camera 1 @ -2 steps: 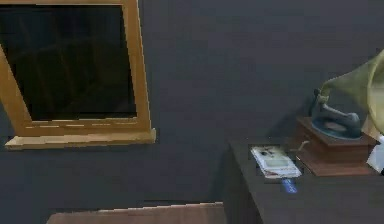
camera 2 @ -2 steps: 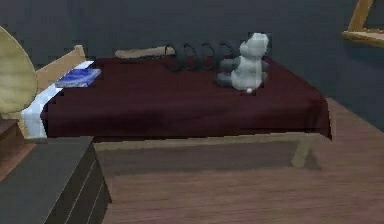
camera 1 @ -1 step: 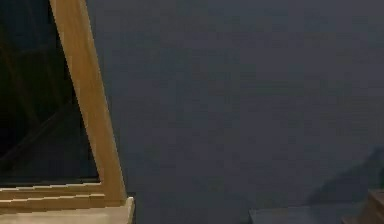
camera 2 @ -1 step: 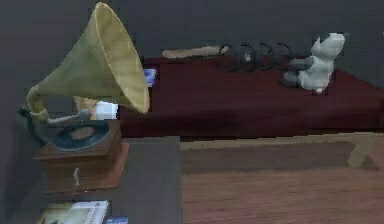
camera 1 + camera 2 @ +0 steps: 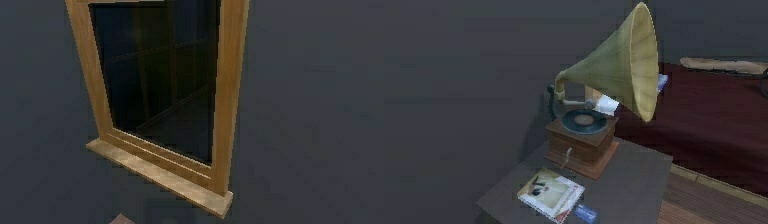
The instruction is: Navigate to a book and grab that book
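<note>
**Book beside the robot, reach still to come**

The forward view has a dark wall and a tall wooden-framed window (image 5: 160, 75) with black glass, leaning across the centre, and a pale stone sill (image 5: 150, 172) under it.

In the arm side view, a bed (image 5: 714, 120) with a dark red cover fills the right half. A grey bedside table (image 5: 634, 180) takes the lower centre. On it, towards the back, stands a gramophone (image 5: 584, 140) whose big brass horn flares to the upper right. In front of it, at the lower centre of the frame, lies a flat book (image 5: 549, 193) with a pale patterned cover. Just beside the book's lower right corner sits a small blue object (image 5: 587, 214), too small to name.

The drive to the book looks about done and the grab is the step in hand. The next move probably calls for lining the arm up with the book, low over the table and clear of the gramophone.

How the gripper stands cannot be told.
</note>
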Controlling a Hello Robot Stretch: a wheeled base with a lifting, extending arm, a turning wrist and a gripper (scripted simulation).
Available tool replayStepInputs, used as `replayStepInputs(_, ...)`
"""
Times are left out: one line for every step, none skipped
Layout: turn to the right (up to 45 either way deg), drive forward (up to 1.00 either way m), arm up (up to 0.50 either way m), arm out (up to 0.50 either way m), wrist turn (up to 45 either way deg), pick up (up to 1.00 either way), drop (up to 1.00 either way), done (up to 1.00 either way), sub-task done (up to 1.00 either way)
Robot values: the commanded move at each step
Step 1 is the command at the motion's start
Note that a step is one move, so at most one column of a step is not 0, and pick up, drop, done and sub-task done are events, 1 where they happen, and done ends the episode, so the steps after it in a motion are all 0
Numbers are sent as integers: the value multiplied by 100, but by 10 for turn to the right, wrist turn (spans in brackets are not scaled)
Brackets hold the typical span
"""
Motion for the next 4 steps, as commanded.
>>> replayStepInputs(0, 0, 50, 0, 0, 0, 0, 0, 0)
replayStepInputs(0, 0, 26, 0, 0, 0, 0, 0, 0)
replayStepInputs(0, 0, 0, 14, 0, 0, 0, 0, 0)
replayStepInputs(0, 0, 0, 0, 450, 0, 0, 0, 0)
